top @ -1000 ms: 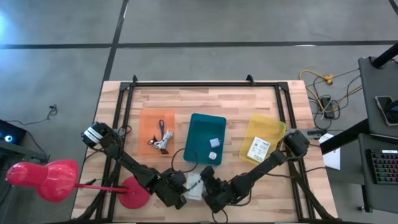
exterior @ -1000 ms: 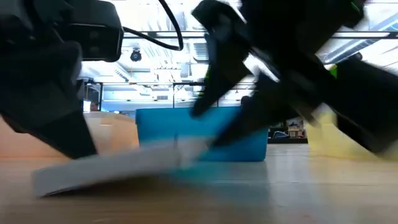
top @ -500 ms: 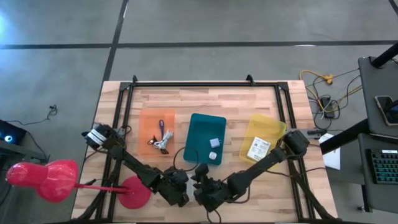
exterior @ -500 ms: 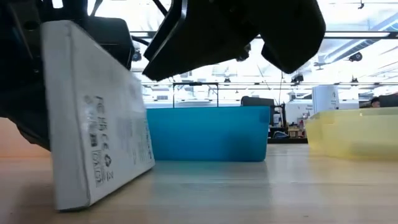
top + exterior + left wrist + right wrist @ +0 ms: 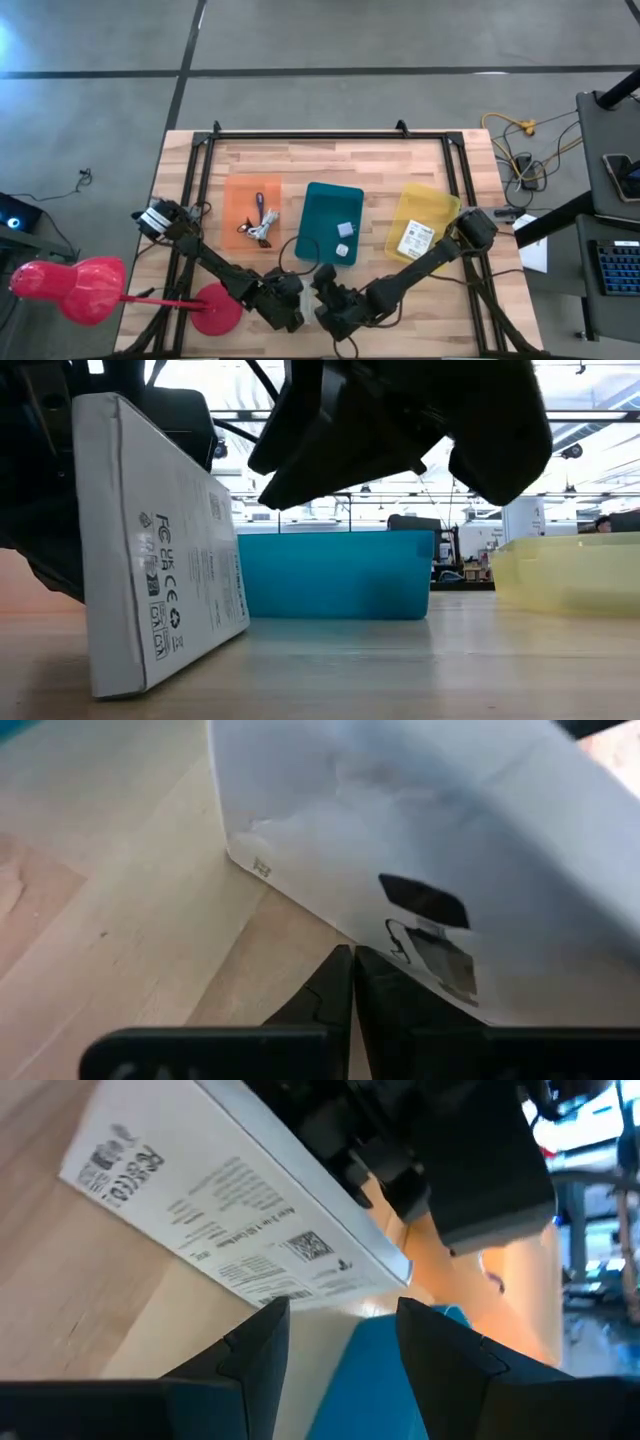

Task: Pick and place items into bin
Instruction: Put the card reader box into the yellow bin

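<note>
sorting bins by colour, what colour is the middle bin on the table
Teal-blue; the middle bin shows best in the high view.

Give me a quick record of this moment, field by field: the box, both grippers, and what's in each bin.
box: white box tilted up on one edge on the table, near the front edge
left gripper: shut, its tips against the box
right gripper: open, beside the box, not gripping it
orange bin: holds a purple stick and black wiry pieces
teal bin: holds two white cubes
yellow bin: holds a white packet
</note>
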